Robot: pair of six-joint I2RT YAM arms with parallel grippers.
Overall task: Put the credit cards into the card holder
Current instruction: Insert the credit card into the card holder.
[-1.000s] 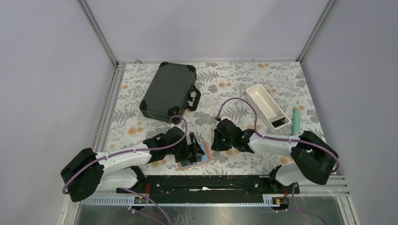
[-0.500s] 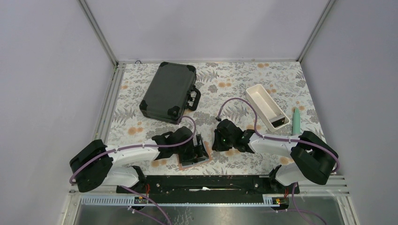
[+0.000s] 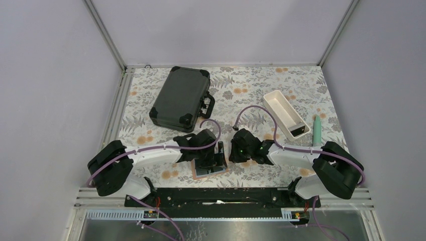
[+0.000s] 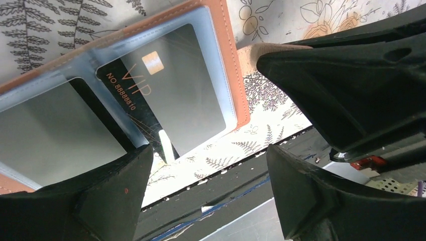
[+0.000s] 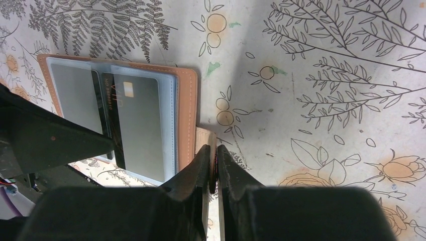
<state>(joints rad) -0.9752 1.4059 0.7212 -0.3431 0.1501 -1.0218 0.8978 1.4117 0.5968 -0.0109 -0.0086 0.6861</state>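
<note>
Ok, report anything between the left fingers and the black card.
Only the clear pocket of the holder, lying over the card; the open left fingers hang above it. The right fingers pinch the strap, off to the side.

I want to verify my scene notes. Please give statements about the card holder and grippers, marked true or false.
1. The card holder lies open on the table. True.
2. The right gripper is open and empty. False: it is shut on the card holder's strap.
3. The black card reads VIP. True.
4. The black hard case stands open. False: it is closed.
5. The left gripper has its jaws apart. True.
</note>
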